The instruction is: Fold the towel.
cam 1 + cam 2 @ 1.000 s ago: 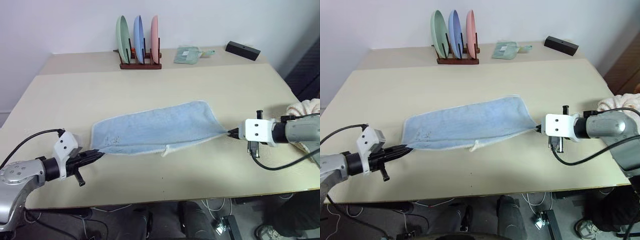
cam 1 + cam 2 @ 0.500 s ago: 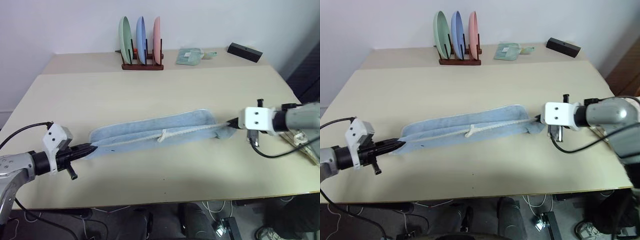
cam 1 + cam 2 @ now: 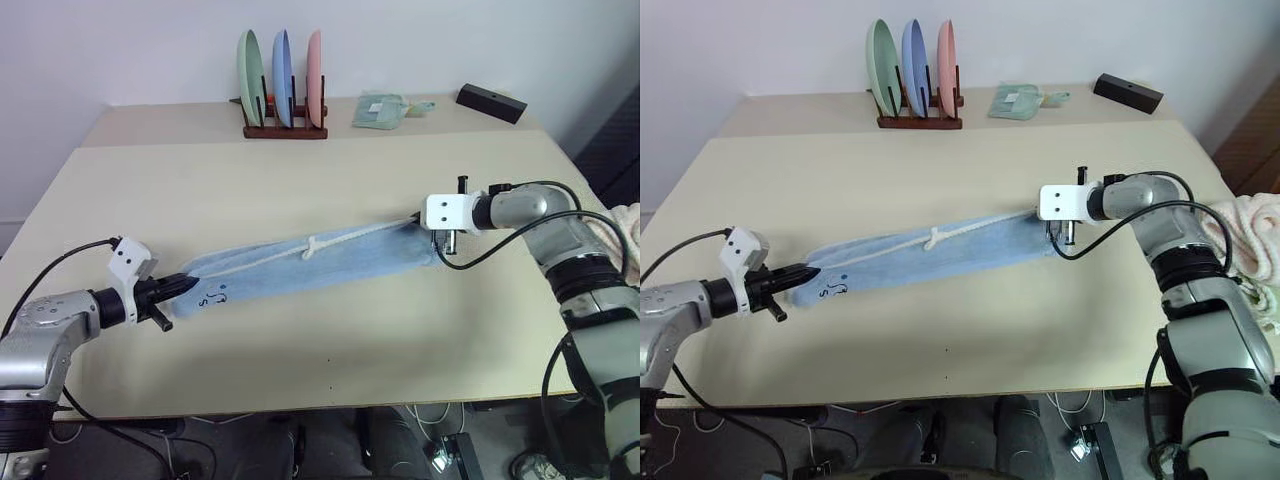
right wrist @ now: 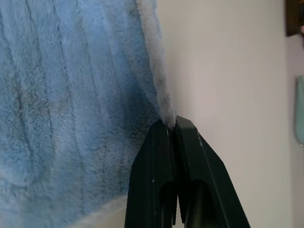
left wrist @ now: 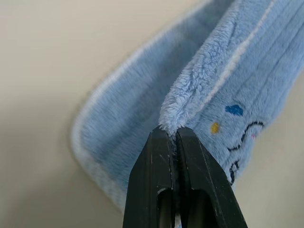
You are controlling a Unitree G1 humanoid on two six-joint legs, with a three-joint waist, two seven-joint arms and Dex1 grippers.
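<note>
I am holding the towel (image 3: 320,262) stretched in a long, narrow band just above the table (image 3: 300,180), well in front of the plate rack (image 3: 283,100) at the table's far edge; the left pincer (image 3: 186,286) is pinching the towel's end on the rack's near left, its fingers (image 5: 190,180) pressed together on a fold of blue pile beside the small dark stitched mark; the right pincer (image 3: 424,218) is pinching the opposite end by its white-piped edge, fingers (image 4: 194,180) squeezed tight; the white loop tag (image 3: 313,247) is sitting on the towel's top edge, about halfway along; a small green dustpan-like thing and a black box (image 3: 490,102) are lying to the right of the rack.
</note>
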